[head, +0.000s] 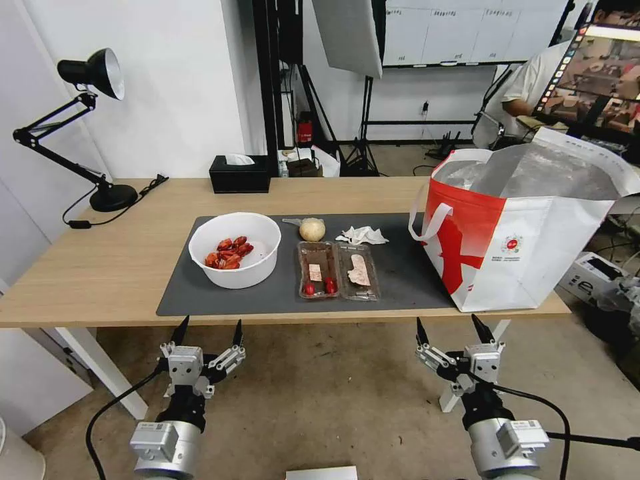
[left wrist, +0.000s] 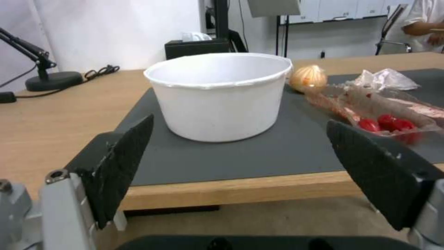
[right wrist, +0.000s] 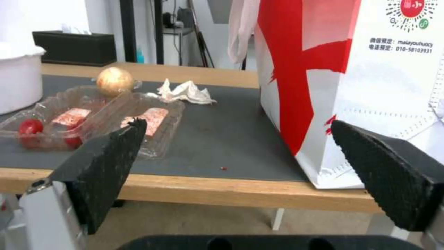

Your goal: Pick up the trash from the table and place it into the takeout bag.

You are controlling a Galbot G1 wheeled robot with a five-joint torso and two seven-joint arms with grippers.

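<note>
Your bench [head: 100, 267] is carrying a dark grey mat [head: 407, 280], with a black desk lamp [head: 87, 80] and a black tissue box [head: 240, 175] standing towards the wall. On the mat, the white bowl [head: 235, 250] is sitting at the left, the clamshell tray [head: 338, 269] beside it, and the wrapped ball [head: 311, 229] and crumpled tissue [head: 362, 235] just behind the tray. The takeout bag [head: 527, 227] is standing open at the bench's right end. Bare mat is lying between tray and bag. Your left gripper [head: 208, 331] and right gripper [head: 455, 329] are hovering just in front of the bench's front edge, fingers spread apart, holding nothing.
</note>
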